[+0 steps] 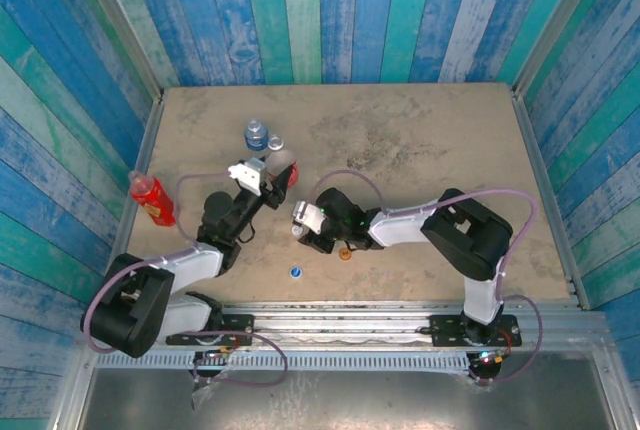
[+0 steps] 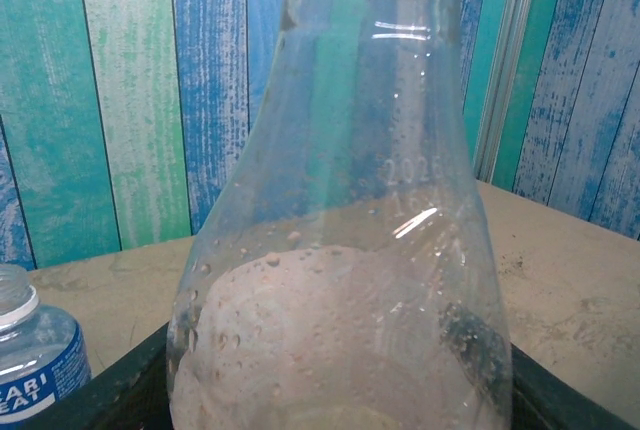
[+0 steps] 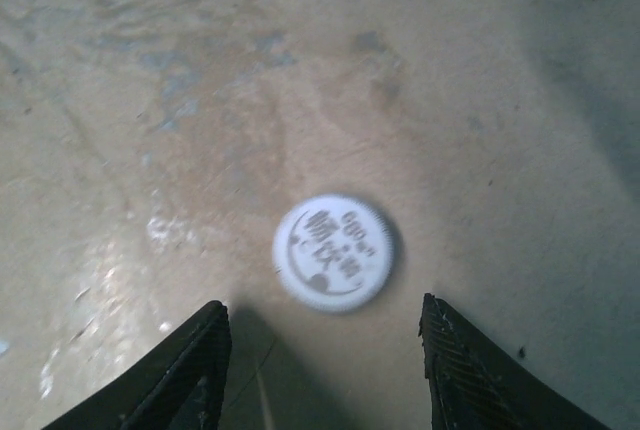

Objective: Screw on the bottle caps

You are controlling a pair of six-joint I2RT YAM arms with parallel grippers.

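Note:
My left gripper (image 1: 266, 178) is shut on the clear bottle with a red label (image 1: 287, 174). In the left wrist view this bottle (image 2: 340, 200) stands upright between the dark fingers (image 2: 105, 400), and its neck is uncapped. A white cap (image 3: 333, 252) lies flat on the table just ahead of my right gripper (image 3: 322, 308), which is open with nothing between its fingers (image 3: 190, 365). In the top view the right gripper (image 1: 302, 226) points down left of centre. The blue cap (image 1: 296, 271) and the orange cap (image 1: 345, 253) lie near it. The blue-label bottle (image 1: 257, 136) stands behind, and the slim red bottle (image 1: 152, 198) is at the left.
Blue and green plank walls (image 1: 330, 10) close in the sandy table (image 1: 430, 140) on three sides. The blue-label bottle (image 2: 30, 360) stands close to the left of the held bottle. A metal rail (image 1: 380, 308) runs along the near edge.

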